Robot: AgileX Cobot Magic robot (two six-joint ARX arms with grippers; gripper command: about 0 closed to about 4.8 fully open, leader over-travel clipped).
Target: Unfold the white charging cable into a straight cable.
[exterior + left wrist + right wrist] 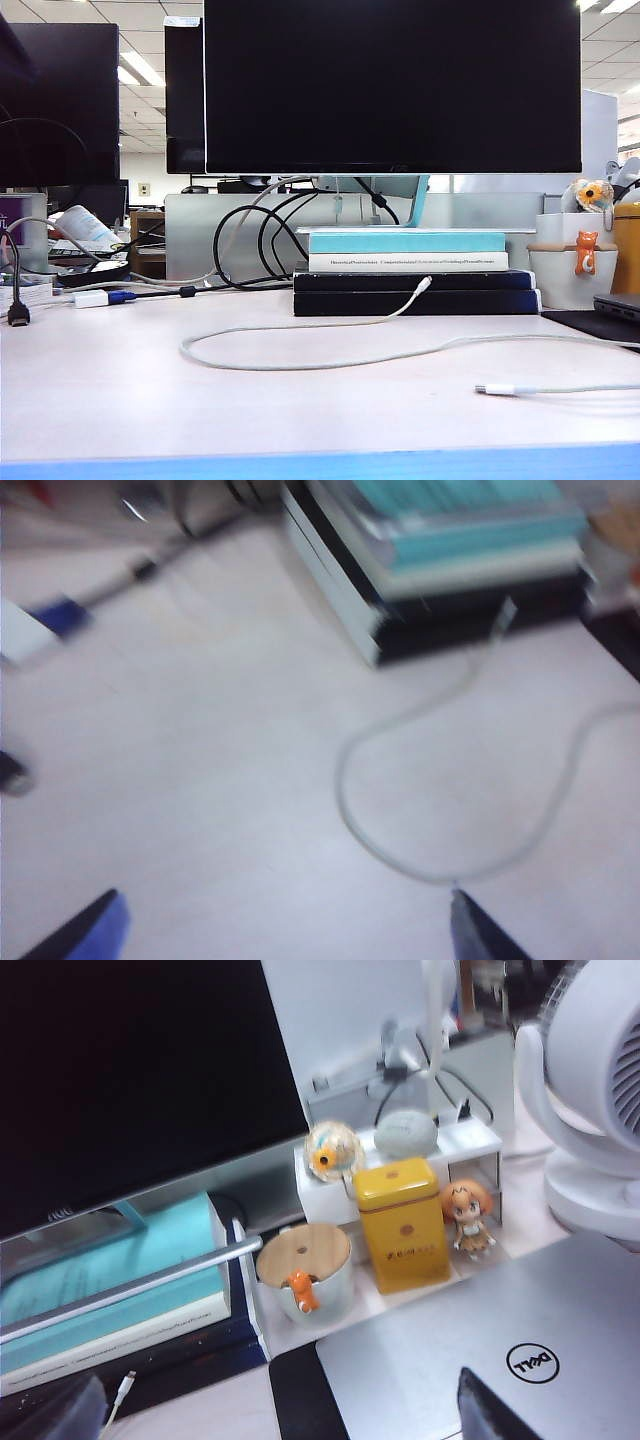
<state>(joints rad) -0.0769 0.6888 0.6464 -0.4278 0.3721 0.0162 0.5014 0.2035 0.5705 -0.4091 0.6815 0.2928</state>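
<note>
The white charging cable (330, 352) lay on the desk (120, 400) in the lower middle of the exterior frame. It ran in a loose loop from one plug end resting against the stack of books (410, 275), round to the left, then out past the right edge. A second plug end (497, 389) sat at the lower right. In the left wrist view, the left end effector (285, 925) hung above the desk near the cable's loop (400, 855), jaws spread wide and empty. The right end effector (290, 1405), also wide open and empty, was over a silver laptop (450, 1350) beside a yellow tin (402, 1225).
</note>
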